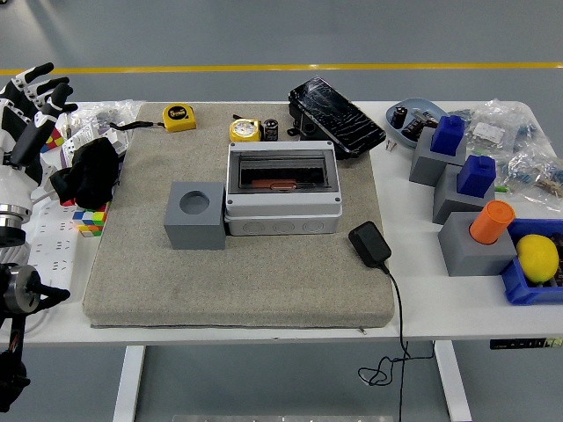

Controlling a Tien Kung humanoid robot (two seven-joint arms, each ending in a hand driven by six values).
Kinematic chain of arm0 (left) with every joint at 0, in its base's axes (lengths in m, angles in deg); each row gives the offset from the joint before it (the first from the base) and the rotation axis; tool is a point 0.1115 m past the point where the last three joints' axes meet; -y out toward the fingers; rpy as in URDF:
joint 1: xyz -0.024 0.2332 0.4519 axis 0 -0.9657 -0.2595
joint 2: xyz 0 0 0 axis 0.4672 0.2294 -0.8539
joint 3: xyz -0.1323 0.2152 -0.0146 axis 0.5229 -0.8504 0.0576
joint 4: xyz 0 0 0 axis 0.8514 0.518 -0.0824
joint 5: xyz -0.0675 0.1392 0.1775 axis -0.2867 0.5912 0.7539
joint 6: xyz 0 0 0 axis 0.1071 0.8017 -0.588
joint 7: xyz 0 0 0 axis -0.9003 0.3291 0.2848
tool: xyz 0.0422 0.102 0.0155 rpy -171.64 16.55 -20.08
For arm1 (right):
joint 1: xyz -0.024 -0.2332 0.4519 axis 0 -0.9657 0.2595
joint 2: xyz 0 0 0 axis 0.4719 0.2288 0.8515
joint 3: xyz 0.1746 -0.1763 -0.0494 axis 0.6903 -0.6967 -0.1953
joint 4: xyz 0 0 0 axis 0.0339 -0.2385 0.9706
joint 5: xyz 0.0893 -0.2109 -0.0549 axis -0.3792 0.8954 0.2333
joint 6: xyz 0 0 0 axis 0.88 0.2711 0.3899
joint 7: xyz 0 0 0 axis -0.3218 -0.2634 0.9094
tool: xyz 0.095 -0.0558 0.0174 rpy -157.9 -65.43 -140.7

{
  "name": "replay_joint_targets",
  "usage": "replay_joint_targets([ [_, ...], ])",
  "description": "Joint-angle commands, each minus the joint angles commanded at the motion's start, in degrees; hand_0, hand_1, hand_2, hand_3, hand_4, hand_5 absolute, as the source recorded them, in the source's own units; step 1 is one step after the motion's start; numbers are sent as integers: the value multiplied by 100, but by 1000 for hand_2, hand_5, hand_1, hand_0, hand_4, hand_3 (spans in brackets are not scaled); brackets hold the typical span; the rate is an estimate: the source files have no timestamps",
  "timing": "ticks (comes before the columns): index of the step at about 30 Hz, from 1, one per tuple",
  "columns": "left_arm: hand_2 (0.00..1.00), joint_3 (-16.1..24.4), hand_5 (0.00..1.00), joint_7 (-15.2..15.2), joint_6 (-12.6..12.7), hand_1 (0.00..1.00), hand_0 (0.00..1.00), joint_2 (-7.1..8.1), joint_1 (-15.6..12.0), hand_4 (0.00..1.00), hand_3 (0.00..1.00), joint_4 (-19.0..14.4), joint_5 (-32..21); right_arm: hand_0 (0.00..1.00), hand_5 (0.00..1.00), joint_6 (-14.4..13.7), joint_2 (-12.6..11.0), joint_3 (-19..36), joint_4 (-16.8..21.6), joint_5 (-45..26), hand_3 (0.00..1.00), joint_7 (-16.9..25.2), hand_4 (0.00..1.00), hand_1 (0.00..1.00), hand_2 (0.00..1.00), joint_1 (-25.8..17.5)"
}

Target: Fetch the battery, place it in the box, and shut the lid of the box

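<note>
box (pixel 282 189) lid shut, mid-mat | battery (pixel 271 129) just behind box, beside yellow tape measure (pixel 245 130) | my left hand (pixel 31 110) far left of box, fingers spread, empty

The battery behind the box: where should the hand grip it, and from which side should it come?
The battery seems to stand upright on the mat, with a yellow tape measure close on its left. Probably best pinched across its upper sides from above, fingers front and back. The left hand hovers open at the left edge.
</note>
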Motion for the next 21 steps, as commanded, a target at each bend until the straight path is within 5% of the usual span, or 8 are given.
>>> replay_joint_targets([
  [21, 657, -52, 478, -11, -27, 662, 517, 26, 33, 998, 723, 7, -8, 649, 563, 18, -20, -19, 0, 13, 588, -27, 998, 648, 674, 31],
])
